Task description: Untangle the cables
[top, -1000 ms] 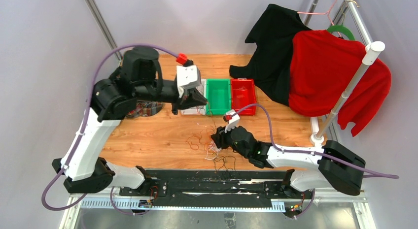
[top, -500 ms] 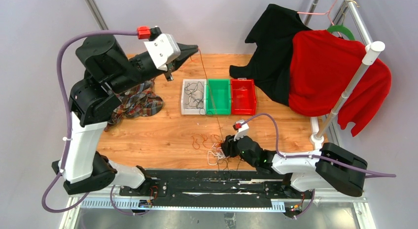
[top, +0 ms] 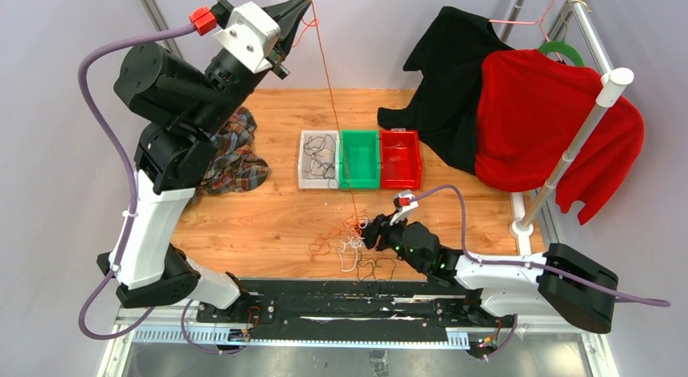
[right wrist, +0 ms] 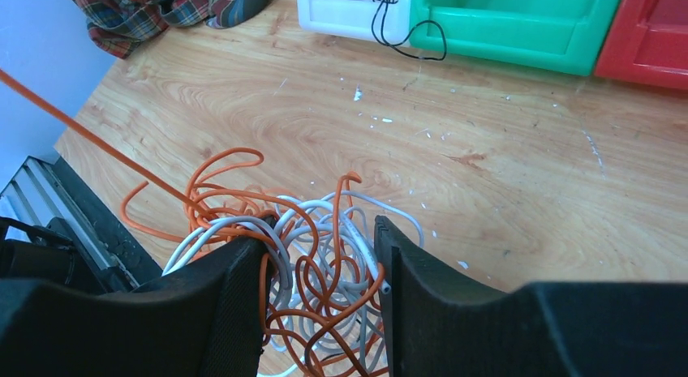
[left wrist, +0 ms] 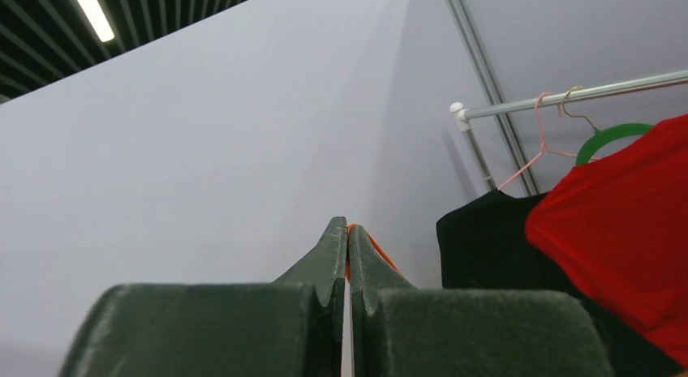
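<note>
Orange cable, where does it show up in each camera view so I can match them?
Top external: orange cable runs taut from the raised left end effector down to the tangle beside the right end effector.
Left wrist: an orange sliver pinched at the fingertips.
Right wrist: loops between the fingers, one taut strand leaving upper left.
Landmark: green bin, top and right wrist; red shirt, top and left wrist.
</note>
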{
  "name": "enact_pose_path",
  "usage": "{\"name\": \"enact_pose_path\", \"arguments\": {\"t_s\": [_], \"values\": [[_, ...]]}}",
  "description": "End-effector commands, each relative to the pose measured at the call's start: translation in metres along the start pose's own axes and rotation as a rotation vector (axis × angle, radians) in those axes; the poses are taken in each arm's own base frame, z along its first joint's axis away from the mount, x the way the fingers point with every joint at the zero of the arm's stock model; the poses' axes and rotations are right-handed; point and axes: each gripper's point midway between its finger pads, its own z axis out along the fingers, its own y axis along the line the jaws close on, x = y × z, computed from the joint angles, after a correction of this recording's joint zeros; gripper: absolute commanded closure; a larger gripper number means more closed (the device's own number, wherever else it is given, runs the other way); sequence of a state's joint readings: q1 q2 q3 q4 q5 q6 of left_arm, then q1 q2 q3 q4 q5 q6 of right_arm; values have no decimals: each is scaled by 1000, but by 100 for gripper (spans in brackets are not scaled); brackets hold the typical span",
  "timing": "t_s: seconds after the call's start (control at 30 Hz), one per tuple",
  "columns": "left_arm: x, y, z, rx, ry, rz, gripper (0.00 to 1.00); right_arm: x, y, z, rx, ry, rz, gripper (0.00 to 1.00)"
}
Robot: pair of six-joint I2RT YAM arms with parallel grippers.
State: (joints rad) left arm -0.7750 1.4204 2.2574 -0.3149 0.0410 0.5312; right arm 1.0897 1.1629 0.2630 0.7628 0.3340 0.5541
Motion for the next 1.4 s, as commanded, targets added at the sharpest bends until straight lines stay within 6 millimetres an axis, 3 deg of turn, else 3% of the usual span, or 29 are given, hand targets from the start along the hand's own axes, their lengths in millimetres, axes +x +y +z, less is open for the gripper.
{"name": "enact_pose_path", "arguments": {"t_s": [0.0,0.17,0.3,0.4,0.5,0.6,0.73,0.97,1.1,1.13,1.2,1.23,1.3,1.37], "values": [[-78,42,-33,-115,-231,3,99,46,-36,-24,98,165,-118,52],[-8,-18,-59,94,-14,-34,100,20,-24,-33,50,121,-136,47],[81,-74,-103,235,235,-54,99,9,-30,-37,68,93,-159,44],[145,-107,-145,316,418,-28,100,14,-36,-39,88,132,-177,42],[188,-122,-179,350,550,24,100,22,-38,-41,97,182,-191,37],[219,-127,-207,380,645,119,100,32,-47,-43,136,234,-208,37],[239,-131,-237,438,731,202,100,39,-56,-37,183,267,-218,39],[261,-178,-322,780,927,131,100,24,-67,-11,229,255,-202,48],[284,-177,-358,855,1023,229,100,12,-66,0,208,229,-190,52],[291,-178,-365,866,1040,253,96,10,-64,3,196,225,-188,54],[311,-185,-375,873,1074,273,69,9,-60,8,181,232,-186,65],[318,-189,-375,872,1079,277,63,11,-58,9,172,242,-185,69],[334,-195,-365,823,1075,277,53,14,-54,10,154,263,-180,80],[341,-205,-351,825,1037,256,41,17,-55,6,159,282,-171,97]]}}
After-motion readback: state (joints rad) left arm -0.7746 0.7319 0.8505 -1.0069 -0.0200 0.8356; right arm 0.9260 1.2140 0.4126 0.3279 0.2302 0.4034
